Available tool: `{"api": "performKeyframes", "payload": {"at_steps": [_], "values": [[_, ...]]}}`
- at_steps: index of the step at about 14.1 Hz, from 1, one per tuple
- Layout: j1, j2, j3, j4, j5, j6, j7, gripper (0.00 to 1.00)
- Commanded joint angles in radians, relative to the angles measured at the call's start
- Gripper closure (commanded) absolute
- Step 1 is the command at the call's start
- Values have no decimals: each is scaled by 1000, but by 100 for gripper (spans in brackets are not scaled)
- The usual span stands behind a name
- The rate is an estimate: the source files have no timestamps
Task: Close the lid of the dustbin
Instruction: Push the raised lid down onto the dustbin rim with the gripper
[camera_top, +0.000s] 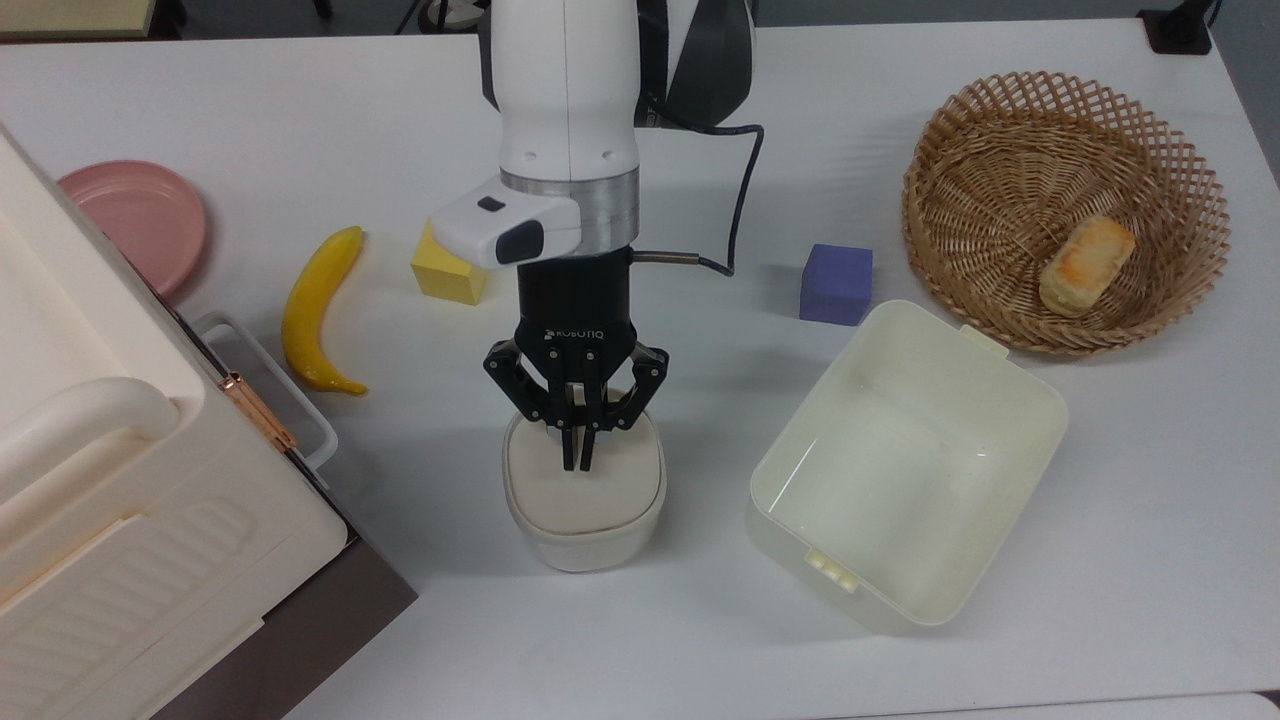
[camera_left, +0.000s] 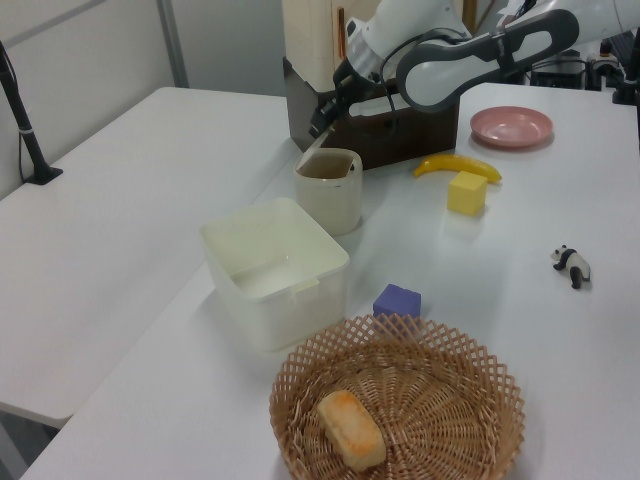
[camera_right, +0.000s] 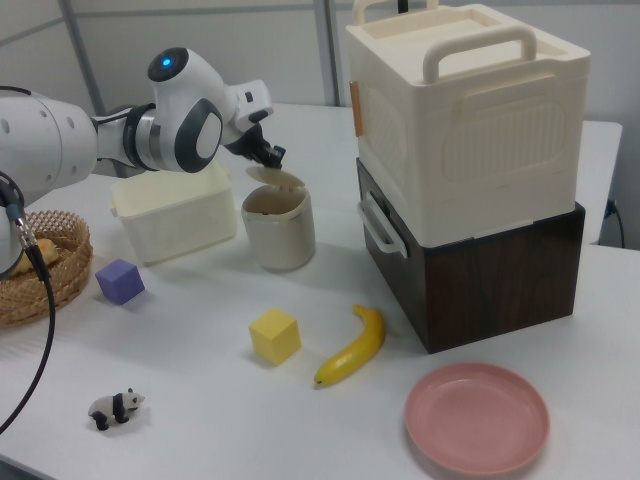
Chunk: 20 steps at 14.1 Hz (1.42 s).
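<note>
The small cream dustbin (camera_top: 582, 540) stands at the middle of the table in the top view. Its beige lid (camera_top: 590, 495) lies almost over the opening. In the right view the lid (camera_right: 279, 180) still tilts above the bin (camera_right: 279, 240), with a gap showing. My gripper (camera_top: 579, 464) is shut, and its fingertips press down on the lid's top. The gripper (camera_right: 273, 156) hangs just above the lid's raised edge in the right view. In the left view the gripper (camera_left: 319, 127) sits over the bin (camera_left: 330, 195).
A large cream tub (camera_top: 1005, 510) lies open at the top view's right of the bin. The big cream box (camera_top: 100, 480) stands at the top view's left. Behind are a banana (camera_top: 315, 310), yellow cube (camera_top: 445, 278), purple cube (camera_top: 836, 284), wicker basket (camera_top: 940, 150) and pink plate (camera_top: 140, 215).
</note>
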Motion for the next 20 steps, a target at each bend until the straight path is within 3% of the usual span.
{"api": "performKeyframes", "payload": {"at_steps": [1, 5, 12, 14, 17, 20], "values": [[9, -42, -15, -22, -1, -138, -56, 88], [17, -33, -7, -84, -7, -142, -59, 88], [4, -34, -1, -82, -3, -141, -56, 85], [-14, -106, -1, -106, -1, -173, -56, 76], [-55, -250, 2, -114, -1, -456, -105, 63], [-78, -347, 3, -117, 0, -685, -234, 34]]}}
